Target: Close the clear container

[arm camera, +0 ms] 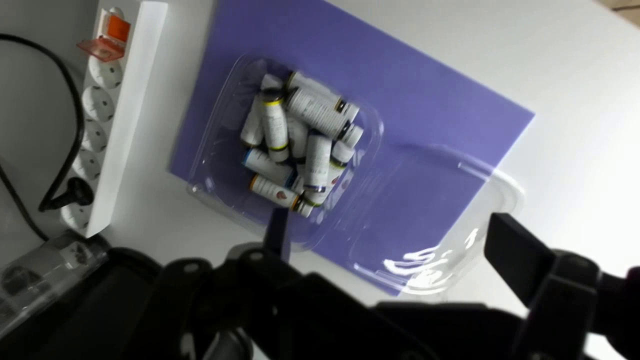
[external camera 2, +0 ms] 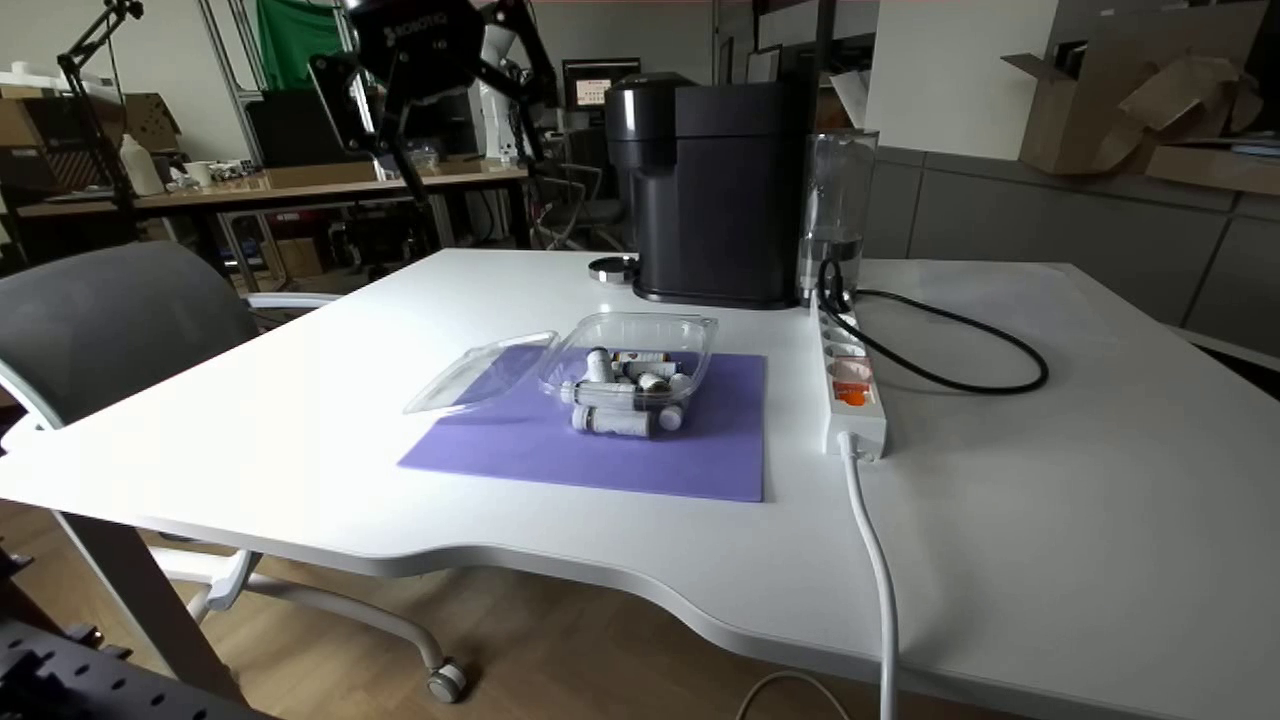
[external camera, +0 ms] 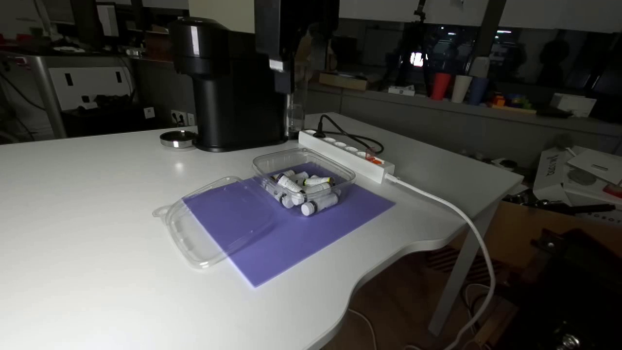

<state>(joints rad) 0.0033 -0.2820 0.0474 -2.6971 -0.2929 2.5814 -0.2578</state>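
The clear container (external camera: 311, 156) is a shallow transparent tub holding several small white-labelled bottles. It stands on a purple sheet in both exterior views (external camera 2: 640, 332) and in the wrist view (arm camera: 220, 172). Its clear rimmed lid (external camera: 218, 226) lies open beside the tub, partly on the sheet and partly on the white table. The lid also shows in an exterior view (external camera 2: 480, 378), slightly tilted, and in the wrist view (arm camera: 425, 215). I cannot tell whether it is hinged to the tub. My gripper (arm camera: 390, 222) is wide open and empty, high above the lid; it also shows in an exterior view (external camera 2: 478, 172).
A white power strip (external camera: 345, 155) with a black plug and cable stands beside the tub. A black coffee machine (external camera 2: 715, 190) with a transparent water tank stands behind. A small round metal dish (external camera: 178, 139) is near it. The table edge curves at the front.
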